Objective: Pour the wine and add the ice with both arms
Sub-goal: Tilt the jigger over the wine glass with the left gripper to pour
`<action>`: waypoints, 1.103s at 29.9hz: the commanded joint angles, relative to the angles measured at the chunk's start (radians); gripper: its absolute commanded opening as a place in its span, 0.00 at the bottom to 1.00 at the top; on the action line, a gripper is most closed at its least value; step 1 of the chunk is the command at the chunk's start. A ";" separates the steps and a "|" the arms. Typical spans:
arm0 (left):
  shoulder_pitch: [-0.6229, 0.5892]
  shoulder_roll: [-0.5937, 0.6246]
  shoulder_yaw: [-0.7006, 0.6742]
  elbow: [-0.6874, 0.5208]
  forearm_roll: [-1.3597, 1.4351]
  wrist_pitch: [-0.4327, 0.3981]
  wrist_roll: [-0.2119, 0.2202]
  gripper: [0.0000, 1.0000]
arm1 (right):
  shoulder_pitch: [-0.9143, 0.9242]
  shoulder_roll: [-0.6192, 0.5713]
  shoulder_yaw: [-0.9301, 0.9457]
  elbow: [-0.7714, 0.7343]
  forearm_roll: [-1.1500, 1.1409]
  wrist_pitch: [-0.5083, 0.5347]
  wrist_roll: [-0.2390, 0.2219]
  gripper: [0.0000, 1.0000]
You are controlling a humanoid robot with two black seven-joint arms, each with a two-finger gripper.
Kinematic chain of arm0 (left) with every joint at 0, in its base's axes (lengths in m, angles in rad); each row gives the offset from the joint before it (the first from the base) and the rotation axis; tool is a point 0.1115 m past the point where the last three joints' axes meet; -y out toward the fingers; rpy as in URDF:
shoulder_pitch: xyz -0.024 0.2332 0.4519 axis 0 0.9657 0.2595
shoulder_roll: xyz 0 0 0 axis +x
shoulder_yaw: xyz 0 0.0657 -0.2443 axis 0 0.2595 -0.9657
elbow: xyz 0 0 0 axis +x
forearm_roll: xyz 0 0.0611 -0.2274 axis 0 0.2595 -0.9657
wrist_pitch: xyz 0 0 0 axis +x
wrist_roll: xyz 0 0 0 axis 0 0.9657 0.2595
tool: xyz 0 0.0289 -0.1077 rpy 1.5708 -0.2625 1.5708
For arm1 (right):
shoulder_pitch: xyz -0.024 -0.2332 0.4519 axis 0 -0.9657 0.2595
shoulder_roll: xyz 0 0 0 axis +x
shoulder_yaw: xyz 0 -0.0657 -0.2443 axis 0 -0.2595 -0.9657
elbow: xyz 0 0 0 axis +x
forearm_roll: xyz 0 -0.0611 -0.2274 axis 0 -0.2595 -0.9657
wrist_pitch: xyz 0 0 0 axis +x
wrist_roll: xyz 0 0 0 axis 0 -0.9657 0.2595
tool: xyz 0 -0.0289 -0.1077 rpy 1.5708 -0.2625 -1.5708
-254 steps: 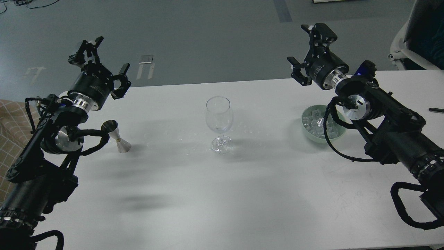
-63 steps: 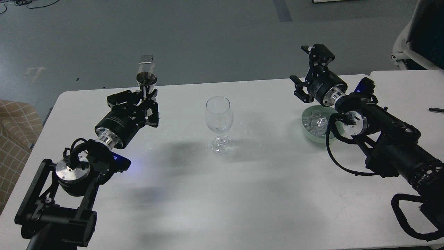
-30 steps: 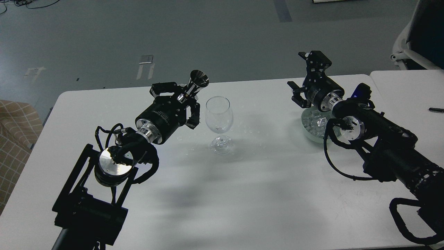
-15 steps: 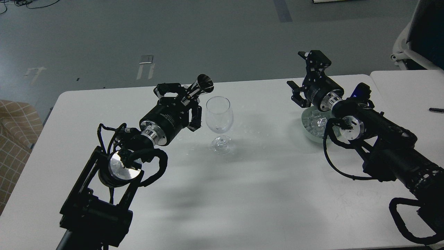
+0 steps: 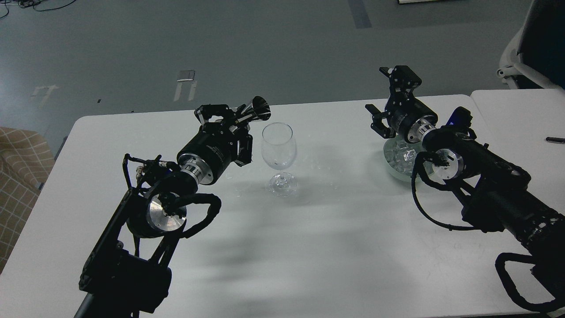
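A clear stemmed glass (image 5: 277, 154) stands upright mid-table; any wine in it is too faint to tell. My left gripper (image 5: 236, 121) is shut on a shiny steel jigger (image 5: 256, 110), tipped almost sideways with its mouth just left of and above the glass rim. My right gripper (image 5: 388, 99) is open and empty, held above the far edge of a mint-green bowl (image 5: 390, 164) that holds clear ice cubes (image 5: 399, 152). My right arm hides part of the bowl.
The white table (image 5: 309, 238) reaches from the near edge to the far edge behind the glass. A second white table (image 5: 521, 110) adjoins at the right, with a dark pen (image 5: 555, 140) on it. A chair (image 5: 529, 48) stands at the far right.
My left gripper picked up the jigger from the table's left, carried it right to the glass and has tipped it further toward the rim. My right gripper has lowered slightly over the bowl.
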 commanded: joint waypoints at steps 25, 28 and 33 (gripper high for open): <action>0.008 0.006 0.068 -0.018 0.253 0.017 -0.005 0.00 | 0.000 0.006 0.000 -0.001 0.000 0.000 0.000 1.00; 0.011 0.003 0.070 -0.023 0.287 0.017 -0.003 0.00 | 0.000 0.005 0.000 -0.001 0.000 0.000 0.000 1.00; 0.011 0.003 0.086 -0.023 0.351 0.017 -0.003 0.00 | 0.000 0.006 0.000 -0.001 0.000 0.000 0.000 1.00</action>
